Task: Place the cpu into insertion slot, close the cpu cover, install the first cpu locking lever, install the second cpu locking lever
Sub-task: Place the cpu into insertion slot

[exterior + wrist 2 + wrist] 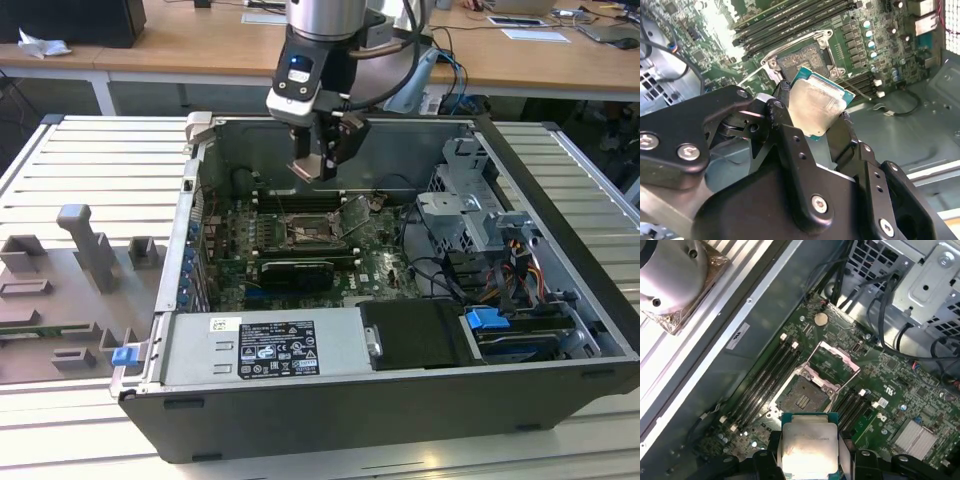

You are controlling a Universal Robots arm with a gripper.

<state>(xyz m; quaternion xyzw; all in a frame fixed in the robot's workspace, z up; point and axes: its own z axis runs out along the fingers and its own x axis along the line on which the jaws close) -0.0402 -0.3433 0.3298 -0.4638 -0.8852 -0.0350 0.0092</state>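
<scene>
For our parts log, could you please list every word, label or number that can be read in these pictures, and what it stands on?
No text can be read.
Label on the power supply: print too small.
Sticker on the case wall: blurred.
White markings on the motherboard: too blurred.
The cpu, held in the gripper: no legible marking on its top.

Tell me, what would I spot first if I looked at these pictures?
The black robot hand pinching the shiny silver cpu between its fingers, hanging above the open computer case. Below it, in the first wrist view, the insertion slot sits bare on the green board, with the cpu cover tipped up beside it.
</scene>
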